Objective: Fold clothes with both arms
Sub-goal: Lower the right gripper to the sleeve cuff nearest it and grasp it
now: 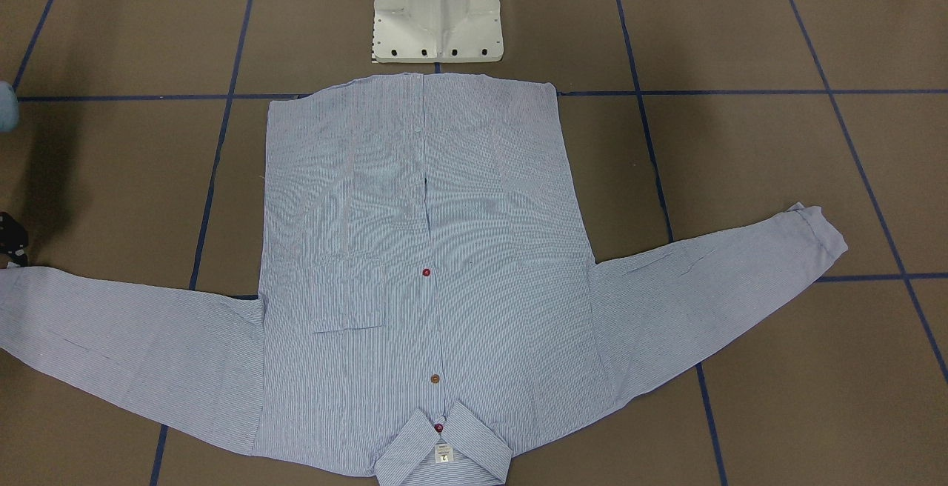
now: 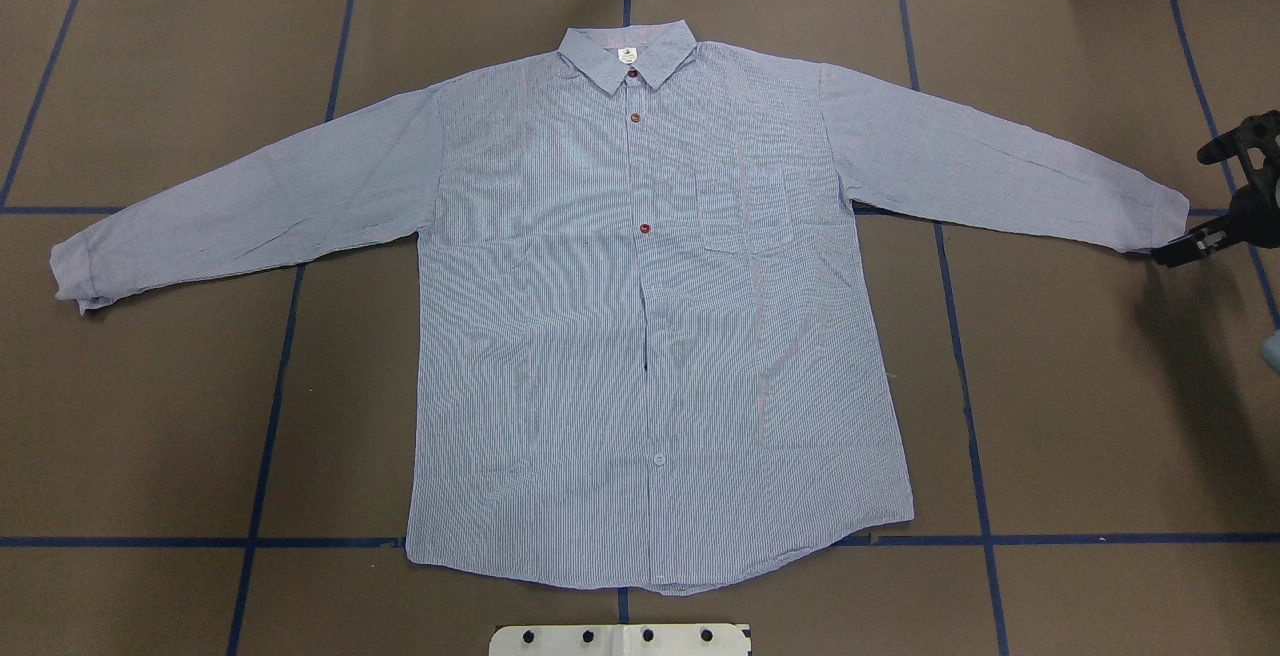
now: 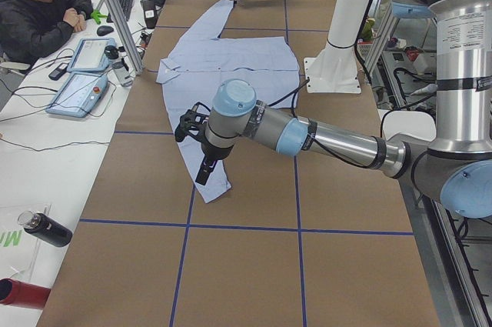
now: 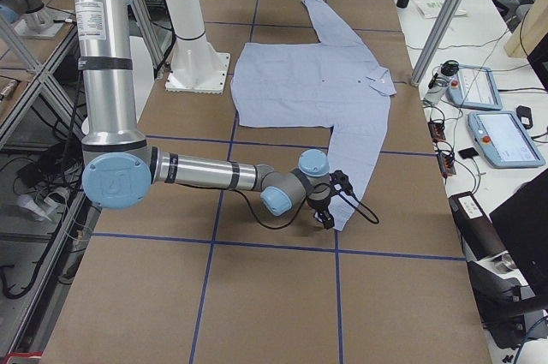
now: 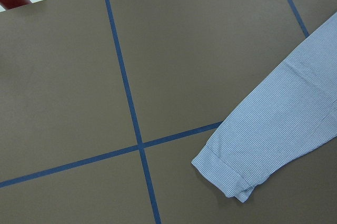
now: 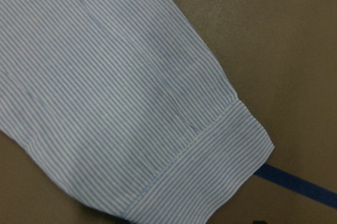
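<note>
- Striped shirt (image 2: pixel 650 336) lies flat and front up on the worktop (image 2: pixel 200 416), collar away from the robot, sleeves spread. It looks staged for folding inward.
- Right tool (image 2: pixel 1185 246) sits at the right cuff (image 6: pixel 210 176), which lies flat. It is spread; whether it is moving, I cannot tell.
- Left tool (image 3: pixel 203 173) hangs over the left cuff (image 5: pixel 226 179). I cannot tell its state.
- White pedestal (image 1: pixel 437 12) stands just beside the hem. A seated person (image 3: pixel 38 11) is well apart.

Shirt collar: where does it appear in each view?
Front-facing: collar bottom centre.
Overhead: collar top centre.
Exterior left: collar at shirt's left edge.
Exterior right: collar at shirt's right edge.
Left wrist: absent.
Right wrist: absent.
Landmark: white pedestal beyond the shirt's hem.
</note>
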`<state>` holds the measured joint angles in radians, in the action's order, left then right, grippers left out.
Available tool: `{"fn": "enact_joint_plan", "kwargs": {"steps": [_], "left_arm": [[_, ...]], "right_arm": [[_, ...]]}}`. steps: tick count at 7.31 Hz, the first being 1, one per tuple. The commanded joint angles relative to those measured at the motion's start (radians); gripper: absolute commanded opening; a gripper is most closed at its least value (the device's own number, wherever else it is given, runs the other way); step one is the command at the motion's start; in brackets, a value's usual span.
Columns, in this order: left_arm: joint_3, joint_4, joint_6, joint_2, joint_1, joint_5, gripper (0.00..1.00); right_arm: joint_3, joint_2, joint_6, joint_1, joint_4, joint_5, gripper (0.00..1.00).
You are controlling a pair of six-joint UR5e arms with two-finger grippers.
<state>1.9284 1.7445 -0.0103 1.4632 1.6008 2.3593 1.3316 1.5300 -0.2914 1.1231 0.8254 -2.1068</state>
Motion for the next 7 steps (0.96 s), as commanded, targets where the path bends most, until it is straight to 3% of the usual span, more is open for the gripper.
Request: {"fn": "enact_joint_plan", "kwargs": {"steps": [1,6,7], "left_arm": [[-0.003,0.003,0.001,0.0,0.001,0.0,1.0],[-0.003,0.004,0.0,0.0,-0.001,0.0,1.0],[-0.003,0.004,0.0,0.0,-0.001,0.0,1.0]], "right_arm": [[0.005,0.001,-0.022,0.0,0.0,-0.019,0.83],[-0.011,-0.01,-0.015,0.0,0.004,-0.01,0.77],[-0.011,-0.013,-0.015,0.0,0.008,-0.012,0.65]]}}
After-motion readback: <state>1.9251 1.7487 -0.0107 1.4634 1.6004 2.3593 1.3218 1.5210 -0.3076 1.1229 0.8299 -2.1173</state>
